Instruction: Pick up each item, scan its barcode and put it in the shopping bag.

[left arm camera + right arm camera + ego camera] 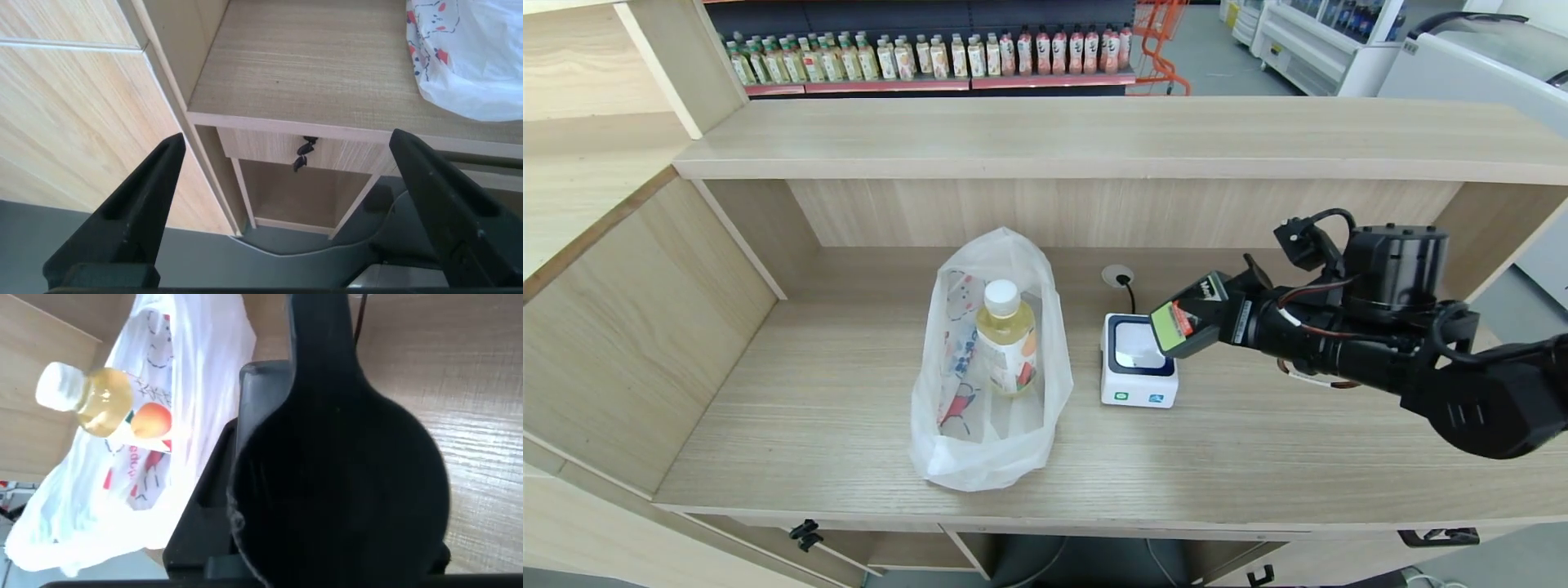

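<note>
My right fingers point(1213, 298), clamped on a green-labelled pack point(1178, 325), hold it over the scanner point(1139, 363). I judge its barcode should squarely face the glass. Meanwhile my left fingers point(135, 212) hang apart.

Open white shopping bag point(980, 465) just left of scanner point(1137, 390); upright white-capped bottle point(1006, 339) of yellow drink inside. Green-and-red packet point(1183, 322), tilted, held just above scanner's right edge.

Right of the scanner point(1138, 371), the right arm point(1339, 343) is matte black — a drum-shaped joint point(1396, 257) ringed with small screws, thin red and black cables point(1311, 287) looping along its wrist.
</note>
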You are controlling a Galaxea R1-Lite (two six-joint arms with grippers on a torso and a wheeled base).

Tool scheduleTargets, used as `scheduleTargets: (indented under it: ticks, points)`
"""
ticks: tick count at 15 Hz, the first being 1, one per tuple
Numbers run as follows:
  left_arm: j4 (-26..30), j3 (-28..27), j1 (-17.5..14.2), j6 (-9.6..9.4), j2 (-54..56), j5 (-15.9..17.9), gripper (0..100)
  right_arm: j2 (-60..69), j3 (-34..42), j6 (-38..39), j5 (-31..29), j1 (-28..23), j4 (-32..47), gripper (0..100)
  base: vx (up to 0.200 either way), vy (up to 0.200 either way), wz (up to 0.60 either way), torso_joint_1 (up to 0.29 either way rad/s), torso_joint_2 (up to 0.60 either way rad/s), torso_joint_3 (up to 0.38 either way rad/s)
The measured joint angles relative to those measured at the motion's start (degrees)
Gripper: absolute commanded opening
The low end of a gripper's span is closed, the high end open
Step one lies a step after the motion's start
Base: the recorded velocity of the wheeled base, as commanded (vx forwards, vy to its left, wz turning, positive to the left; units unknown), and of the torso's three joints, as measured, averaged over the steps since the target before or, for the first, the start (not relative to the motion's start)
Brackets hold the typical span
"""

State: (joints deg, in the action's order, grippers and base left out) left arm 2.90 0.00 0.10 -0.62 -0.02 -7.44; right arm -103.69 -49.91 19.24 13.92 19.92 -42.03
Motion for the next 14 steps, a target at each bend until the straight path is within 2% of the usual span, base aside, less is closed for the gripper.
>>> scheduleTargets:
  ticks: [7,12,14]
  points:
    - [-0.01,0.0,0.0,-0.09,0.0,-0.02,100,-7.52,-4.97,0.0,-1.32,0.89,-0.72,0,0.0,0.0,0.0,0.0,0.0,0.0]
    - [-0.01,0.0,0.0,-0.06,0.0,0.0,100,-10.14,-7.78,0.61,-1.39,4.17,-1.1,0,0.0,0.0,0.0,0.0,0.0,0.0]
    - [-0.01,0.0,0.0,-0.09,0.0,-0.02,100,-11.5,-7.95,0.44,-1.58,5.07,-3.54,0,0.0,0.0,0.0,0.0,0.0,0.0]
